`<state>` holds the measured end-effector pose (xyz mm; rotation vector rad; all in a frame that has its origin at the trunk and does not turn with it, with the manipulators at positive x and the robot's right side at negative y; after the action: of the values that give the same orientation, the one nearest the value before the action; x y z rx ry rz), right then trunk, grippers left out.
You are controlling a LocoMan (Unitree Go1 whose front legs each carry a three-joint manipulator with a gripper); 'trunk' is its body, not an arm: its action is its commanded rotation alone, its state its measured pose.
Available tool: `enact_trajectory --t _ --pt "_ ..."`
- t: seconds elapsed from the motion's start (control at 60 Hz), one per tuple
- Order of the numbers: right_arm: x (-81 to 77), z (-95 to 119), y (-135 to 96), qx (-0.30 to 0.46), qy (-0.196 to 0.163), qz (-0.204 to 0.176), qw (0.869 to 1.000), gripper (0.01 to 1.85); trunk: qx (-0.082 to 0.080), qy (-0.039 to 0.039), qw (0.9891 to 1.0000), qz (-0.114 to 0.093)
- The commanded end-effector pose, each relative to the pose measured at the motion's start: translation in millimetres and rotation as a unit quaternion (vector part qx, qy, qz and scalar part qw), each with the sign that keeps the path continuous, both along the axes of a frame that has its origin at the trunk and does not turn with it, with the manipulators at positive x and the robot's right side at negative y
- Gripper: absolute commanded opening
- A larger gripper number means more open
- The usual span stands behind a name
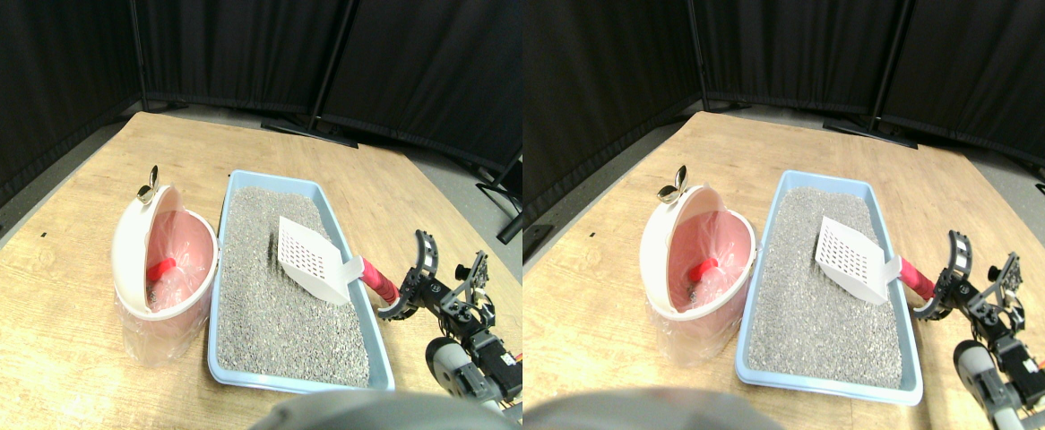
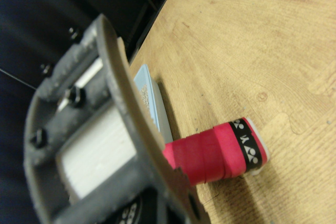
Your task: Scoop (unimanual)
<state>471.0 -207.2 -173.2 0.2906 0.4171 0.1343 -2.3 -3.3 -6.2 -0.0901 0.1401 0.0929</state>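
The white slotted scoop (image 1: 312, 260) is lying tilted on the grey litter in the blue tray (image 1: 377, 345), its red wrapped handle (image 1: 379, 285) reaching over the tray's near-right rim toward my gripper (image 1: 410, 288), whose jaws are open.
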Motion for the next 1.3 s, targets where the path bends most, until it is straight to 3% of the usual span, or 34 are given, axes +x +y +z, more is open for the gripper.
enact_trajectory --t 0.017,0.1,0.2,0.333,0.367,0.417,0.45,0.517,0.55,0.633,0.683,0.933,1.233,1.25,1.3 --pt "-1.3 15.3 5.2 -0.002 -0.036 0.016 0.999 1.38 -0.004 0.0023 1.0000 -0.003" --pt "-4.9 21.8 4.9 -0.004 -0.044 0.013 0.999 1.33 -0.003 0.0024 1.0000 -0.007" --pt "-10.1 26.2 2.0 -0.003 -0.056 0.007 0.998 1.14 -0.001 0.0021 0.9999 -0.015" --pt "-19.0 26.0 -4.6 0.011 -0.109 0.016 0.994 0.68 0.003 0.0007 0.9997 -0.026" --pt "-19.5 25.7 -5.1 0.010 -0.112 0.016 0.993 0.64 0.004 0.0012 0.9995 -0.031" --pt "-22.1 24.3 -7.4 0.010 -0.126 0.009 0.992 0.42 0.005 0.0012 0.9994 -0.033" --pt "-22.6 24.2 -7.8 0.011 -0.127 0.009 0.992 0.39 0.005 0.0012 0.9994 -0.033" --pt "-26.9 24.2 -10.5 0.017 -0.136 -0.003 0.991 0.11 0.007 0.0007 0.9992 -0.040" --pt "-27.8 24.0 -11.1 0.019 -0.143 0.003 0.990 0.05 0.007 0.0022 0.9991 -0.041" --pt "-30.6 20.3 -14.1 0.020 -0.184 0.017 0.983 0.05 0.008 0.0037 0.9990 -0.044" --pt "-32.3 19.9 -14.3 0.010 -0.174 -0.002 0.985 0.05 0.008 0.0040 0.9989 -0.045" --pt "-47.2 5.7 -19.4 -0.031 -0.223 0.009 0.974 0.05 0.009 0.0066 0.9986 -0.052" --pt "-67.7 -4.7 -16.2 -0.046 -0.216 -0.019 0.975 0.05 0.009 0.0066 0.9986 -0.052" --pt "-67.7 -4.7 -16.2 -0.046 -0.216 -0.019 0.975 0.05 0.016 0.0092 0.9979 -0.062" --pt "-69.4 -5.8 -15.4 -0.045 -0.214 -0.023 0.975 0.05 0.017 0.0107 0.9978 -0.064"
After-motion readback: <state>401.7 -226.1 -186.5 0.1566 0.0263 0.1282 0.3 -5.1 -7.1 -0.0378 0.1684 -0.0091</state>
